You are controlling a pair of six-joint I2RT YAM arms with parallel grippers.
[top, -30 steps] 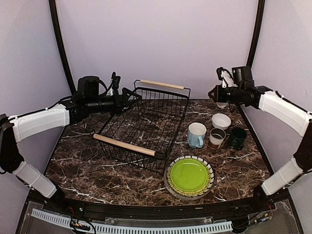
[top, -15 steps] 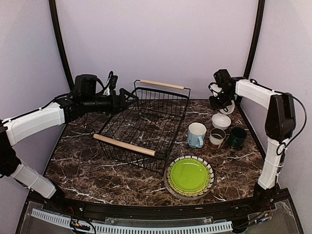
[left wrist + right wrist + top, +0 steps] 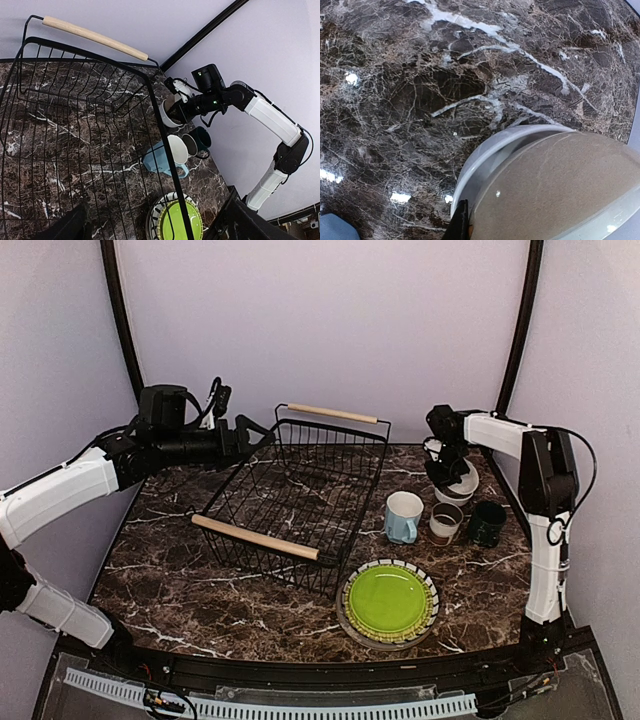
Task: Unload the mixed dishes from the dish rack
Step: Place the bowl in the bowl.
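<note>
Marble tbl (image 3: 170,570): dish rack (image 3: 300,500); plate stack (image 3: 389,602); blue mug (image 3: 403,517); brown-white cup (image 3: 445,523); green mug (image 3: 488,523)

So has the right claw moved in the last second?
Yes. The right claw, holding a cream bowl, has dropped toward the white bowl by the brown cup.

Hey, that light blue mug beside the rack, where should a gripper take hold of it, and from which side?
Probably the rim, from straight above. The light blue mug stands upright, mouth open, so one finger can drop inside. Pinch the wall on the side facing the rack, since the brown-and-white cup crowds its other side.
</note>
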